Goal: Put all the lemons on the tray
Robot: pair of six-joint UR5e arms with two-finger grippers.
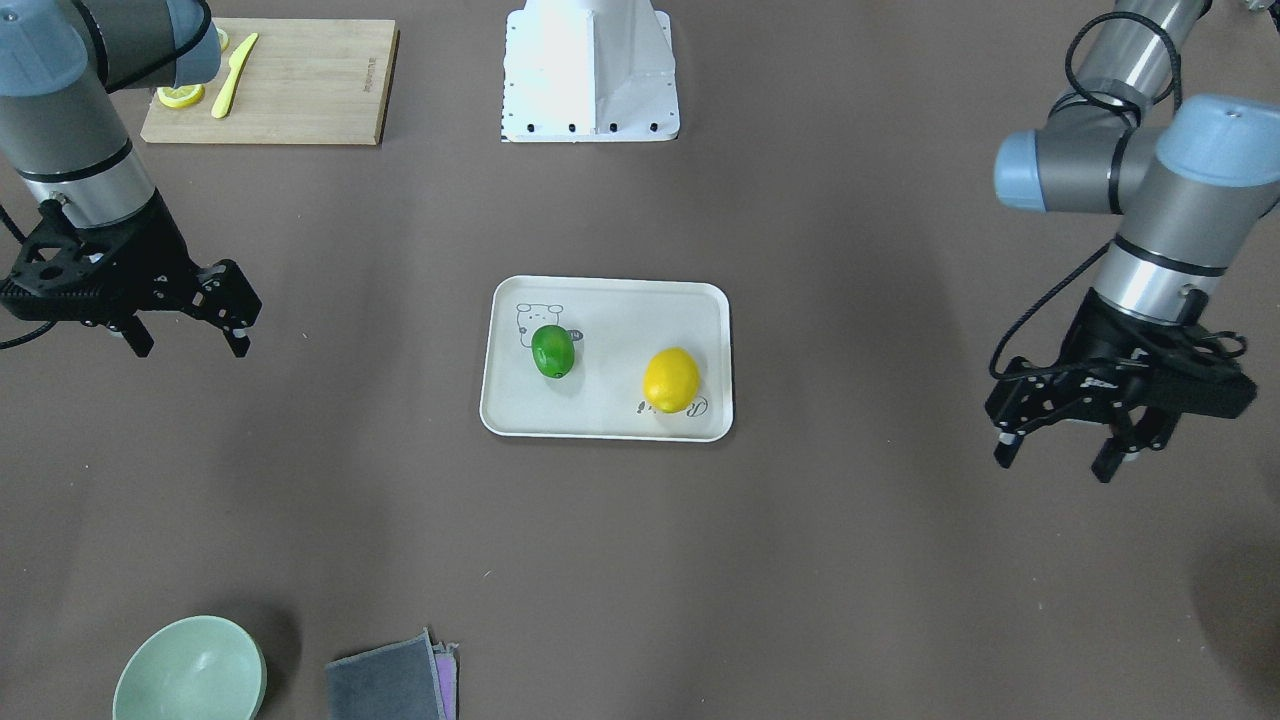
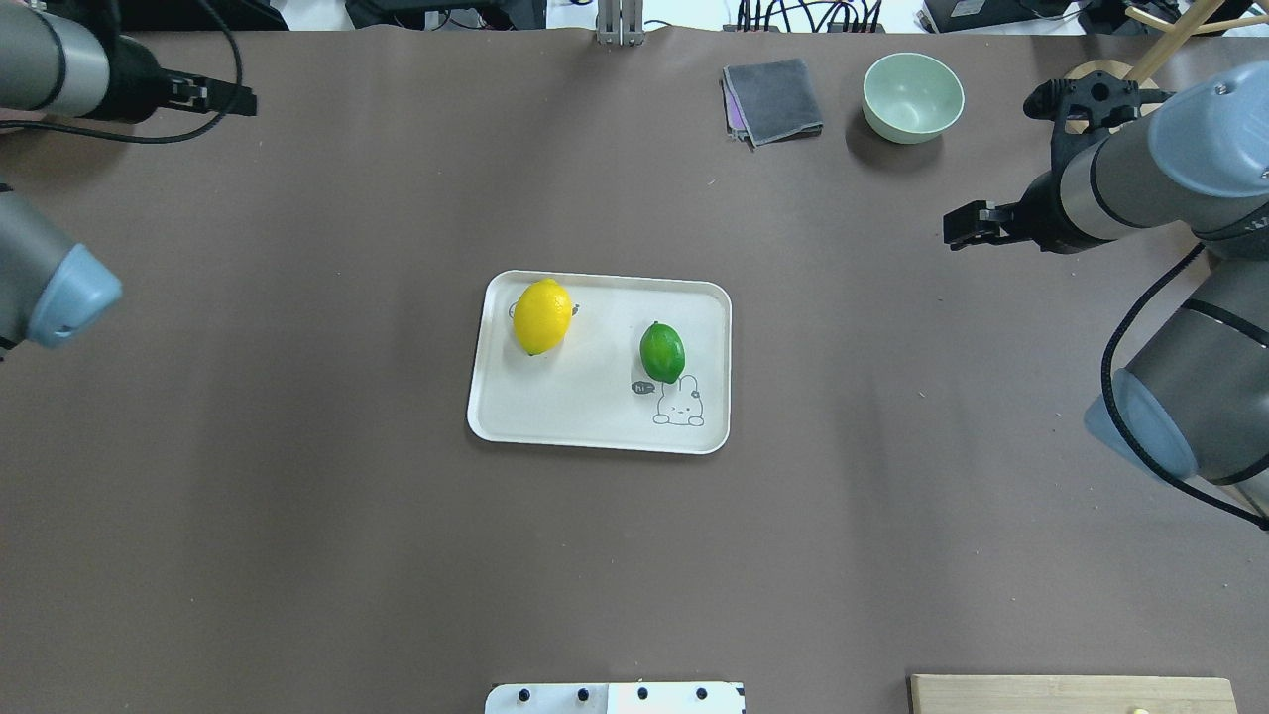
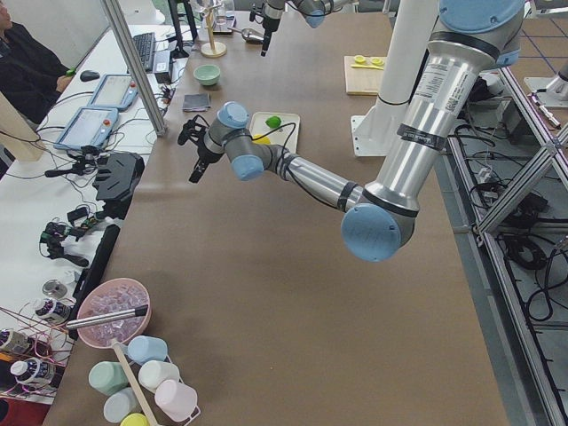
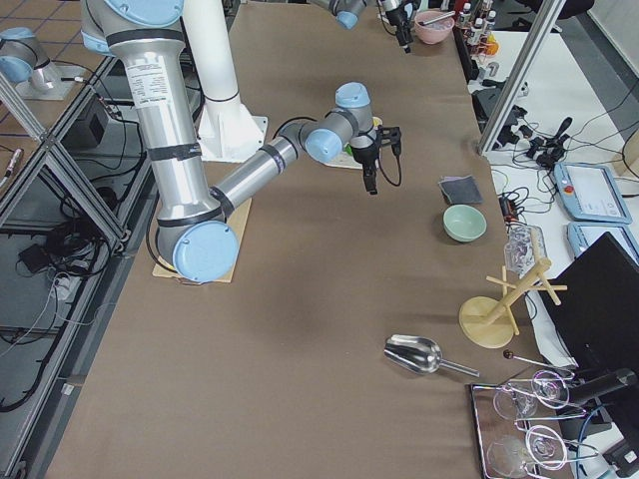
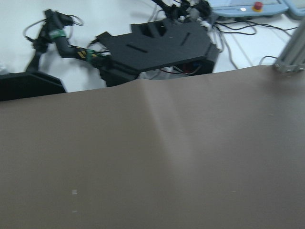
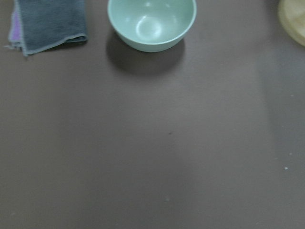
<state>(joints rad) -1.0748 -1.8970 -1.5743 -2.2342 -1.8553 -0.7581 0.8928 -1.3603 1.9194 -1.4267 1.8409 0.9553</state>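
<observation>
Overhead exterior view: both whole fruits are seen lying inside the off-white shallow rectangular tray (image 2: 595, 421), which sits at the middle of the brown desk (image 2: 297, 516).
Yellow fruit: the bright yellow glossy oval lemon (image 2: 542, 315) rests in the tray's far corner on the robot's left, partly over the printed script.
Green fruit: the green glossy oval lemon (image 2: 662, 352) rests towards the tray's other end, just beside the cartoon animal drawing and apart from the yellow one.
Left hand: the left hand (image 1: 1055, 462) is held above bare desk, well apart from the tray, with its fingers spread and nothing between them.
Right hand: the right hand (image 1: 190, 345) is likewise spread and empty, well apart from the tray on the other side.
Progress: the task is judged complete; no whole lemon is seen off the tray, so no placing is left.
Counts: two whole lemons, one tray, two hands, one pale green round bowl (image 2: 913, 95), one folded grey cloth (image 2: 773, 99), one wooden cutting board (image 1: 300, 85) carrying one yellow plastic knife (image 1: 235, 88) and two flat lemon slices (image 1: 180, 97), one of them half hidden by the right arm.
</observation>
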